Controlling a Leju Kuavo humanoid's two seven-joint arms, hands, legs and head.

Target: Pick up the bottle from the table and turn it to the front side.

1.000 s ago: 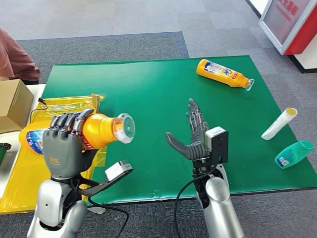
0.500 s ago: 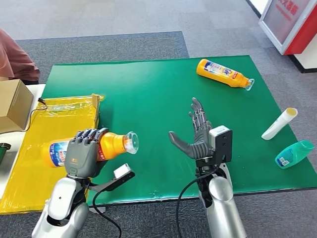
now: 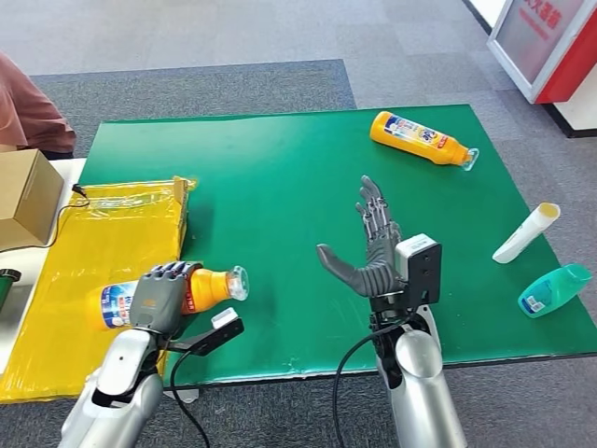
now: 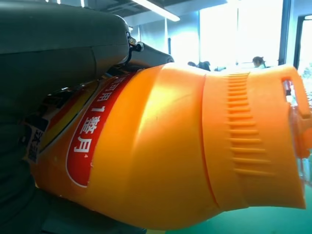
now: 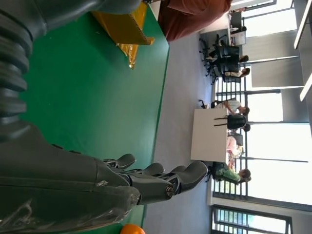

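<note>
The orange bottle (image 3: 179,291) lay sideways, wrapped by the left hand (image 3: 159,297) fingers (image 3: 169,273); the right hand (image 3: 369,254) hovered open, holding nothing, above the tabletop (image 3: 282,187).

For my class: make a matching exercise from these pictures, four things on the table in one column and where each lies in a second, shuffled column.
Things:
1. orange bottle with blue label
2. second orange bottle
3. white tube
4. teal bottle

Places:
A. far side of the green mat
B. gripped in the left hand
C. mat's right near corner
D. mat's right edge, beyond the teal one

Pairs: 1-B, 2-A, 3-D, 4-C
</note>
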